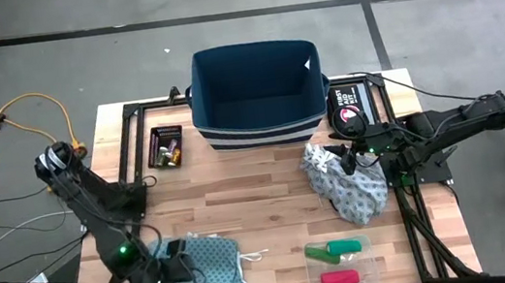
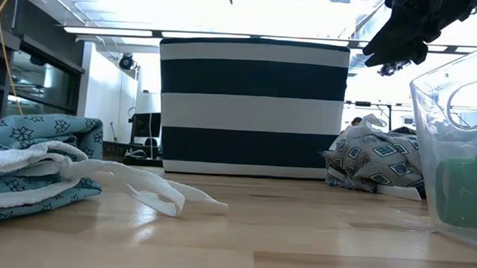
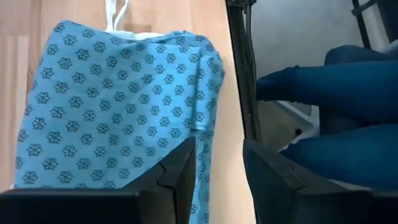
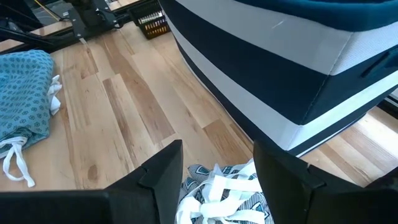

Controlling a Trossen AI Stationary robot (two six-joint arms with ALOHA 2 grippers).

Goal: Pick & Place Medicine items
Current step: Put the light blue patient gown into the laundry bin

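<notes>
1. Teal cloth (image 1: 206, 267) lies at the table's (image 1: 260, 199) near-left edge, its white drawstring (image 2: 153, 191) trailing onto bare wood; in the low view it is cut off at the picture's left.
2. Left hand (image 1: 175, 279) moves above the cloth's left side, by the table's front-left corner. Its fingers (image 3: 180, 171) are spread, nothing between them; one overlaps the cloth's edge, and whether it touches is unclear.
3. Beyond the table edge, the left wrist view catches a person's legs (image 3: 323, 118) in blue trousers, cut off by the frame.
4. Striped basket (image 1: 258, 97) stands at the table's far middle; a broad strip of open wood runs between it and the front edge.
5. Medicine items lie in a clear tray (image 1: 340, 262) near the front edge, right of centre: two green tubes (image 1: 335, 248) above a red-pink tube (image 1: 339, 278). Any smaller pieces are too small to make out.
6. Grey patterned cloth (image 1: 346, 183) is bunched right of the basket.
7. Right hand (image 1: 347, 155) hovers over that cloth's far end, its fingers (image 4: 161, 177) spread and empty.
8. First aid pouch (image 1: 346, 108) lies at the far right, partly hidden by the right arm.
</notes>
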